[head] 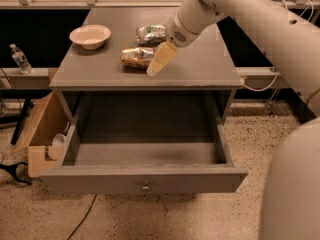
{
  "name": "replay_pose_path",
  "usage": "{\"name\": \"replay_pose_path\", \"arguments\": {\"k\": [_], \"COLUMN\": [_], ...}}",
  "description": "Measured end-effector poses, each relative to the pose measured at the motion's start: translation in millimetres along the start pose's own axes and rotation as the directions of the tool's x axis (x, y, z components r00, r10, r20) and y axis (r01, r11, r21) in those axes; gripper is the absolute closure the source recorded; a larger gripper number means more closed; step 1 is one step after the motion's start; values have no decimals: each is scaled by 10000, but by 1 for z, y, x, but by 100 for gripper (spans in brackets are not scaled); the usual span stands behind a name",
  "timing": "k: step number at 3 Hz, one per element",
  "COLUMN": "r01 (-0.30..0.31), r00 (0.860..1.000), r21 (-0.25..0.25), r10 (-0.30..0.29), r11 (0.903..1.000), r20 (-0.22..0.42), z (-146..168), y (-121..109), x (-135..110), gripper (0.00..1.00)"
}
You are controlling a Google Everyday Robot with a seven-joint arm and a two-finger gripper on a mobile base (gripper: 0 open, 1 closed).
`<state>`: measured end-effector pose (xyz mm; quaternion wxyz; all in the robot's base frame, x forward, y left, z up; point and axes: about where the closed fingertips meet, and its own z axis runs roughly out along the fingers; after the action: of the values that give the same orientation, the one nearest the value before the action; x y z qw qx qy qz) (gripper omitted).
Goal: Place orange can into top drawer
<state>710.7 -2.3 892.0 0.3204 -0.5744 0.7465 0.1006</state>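
The orange can (134, 57) lies on its side on the grey table top (200, 69), golden-orange and dented. My gripper (160, 60) hangs just to the right of it, its tip at the can's right end, low over the table. The top drawer (142, 180) is pulled wide open below the table, with its small round knob (146, 187) at the front. Nothing lies inside it.
A green-and-silver dented can (151, 34) lies just behind the orange can. A white bowl (90, 35) stands at the table's left. A cardboard box (40, 129) sits on the floor left of the drawer, a water bottle (20, 59) stands behind it, and my own body (295, 194) fills the lower right.
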Motion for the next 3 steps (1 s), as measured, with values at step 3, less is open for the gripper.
{"name": "replay_pose_path", "arguments": {"k": [3], "r01": [863], "r00": [9963], "r21": [-1298], "r10": [-852], "r11": [9878], "r20": [140], "z": [86], "y": [-1], "x": [-41], "gripper": [20]}}
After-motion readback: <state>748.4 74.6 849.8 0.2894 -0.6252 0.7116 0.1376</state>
